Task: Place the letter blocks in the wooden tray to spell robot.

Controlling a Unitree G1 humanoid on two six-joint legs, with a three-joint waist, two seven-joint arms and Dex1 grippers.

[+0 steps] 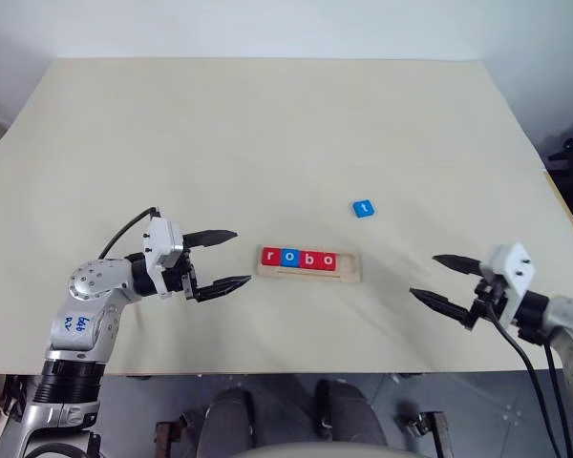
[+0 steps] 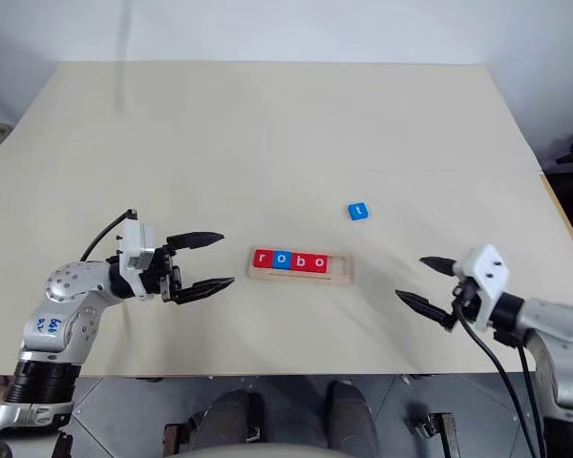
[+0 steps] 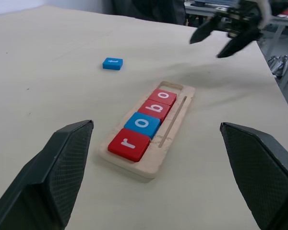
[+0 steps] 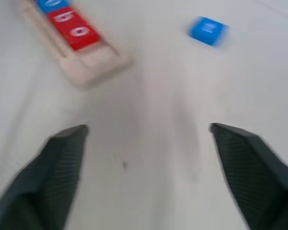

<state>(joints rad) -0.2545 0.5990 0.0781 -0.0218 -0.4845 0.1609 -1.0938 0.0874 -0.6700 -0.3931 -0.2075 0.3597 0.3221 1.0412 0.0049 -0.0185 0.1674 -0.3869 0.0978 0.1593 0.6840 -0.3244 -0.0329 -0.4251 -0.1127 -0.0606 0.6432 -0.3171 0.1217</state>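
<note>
The left jaws (image 1: 222,259) are seen spread wide apart with nothing between them, held just above the table (image 1: 267,114) a little to the left of the tray (image 1: 308,272) and pointed toward it. The right jaws (image 1: 435,277) are likewise parted wide and empty, set well to the right of the tray with their black tips aimed back at it. Between the two grippers the tray lies flat on the table near its front edge; it is a long, narrow holder of pale wood with a thin groove running along its near side. Four tiles are seated in it side by side, touching one another: a red r (image 1: 271,256), a blue o (image 1: 289,257), a red b (image 1: 308,259) and a red o (image 1: 328,260), each marked with a white lowercase letter. The slot at the tray's right end is left bare. A blue t tile (image 1: 363,208) is found lying loose on the table, behind the tray's right end and apart from it, turned slightly askew. The table is covered by a plain cream surface with a faint seam across its width. A pale wall is seen beyond the far edge, and grey floor below the near edge.
</note>
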